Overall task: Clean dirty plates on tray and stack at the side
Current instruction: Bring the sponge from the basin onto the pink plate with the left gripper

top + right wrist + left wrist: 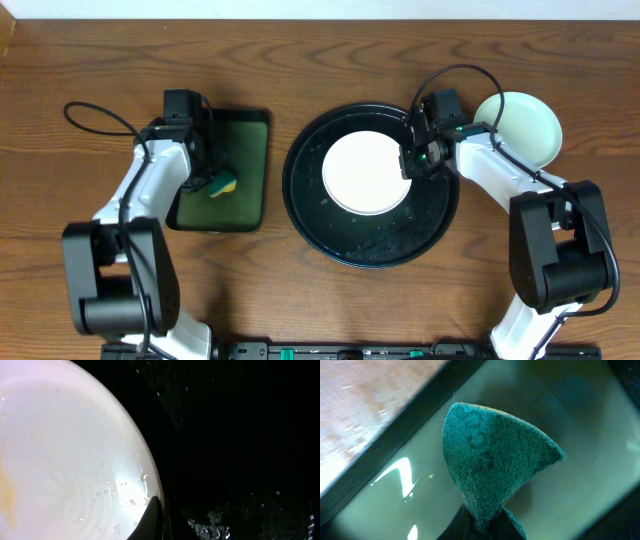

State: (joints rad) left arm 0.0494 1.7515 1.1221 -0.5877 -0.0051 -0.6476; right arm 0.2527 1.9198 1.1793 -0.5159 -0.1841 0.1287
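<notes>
Overhead: white plate [360, 175] centred on tray [310, 220]; my right pincer [411, 165] at its right rim, clamp unclear. Left of tray, my left pincer [211, 183] grips sponge [224, 184]. Best: pin rim firmly, scrub whole face.

Plate [366, 173] on tray [380, 246], bowl [527, 127] to its right

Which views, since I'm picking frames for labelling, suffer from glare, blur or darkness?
Overhead: evenly lit and sharp, though the white plate looks washed out. Left wrist: the sponge is fairly sharp, the wood table blurred, glare streaks on the rectangular tray. Right wrist: the plate glares white; the round tray is nearly black.
</notes>
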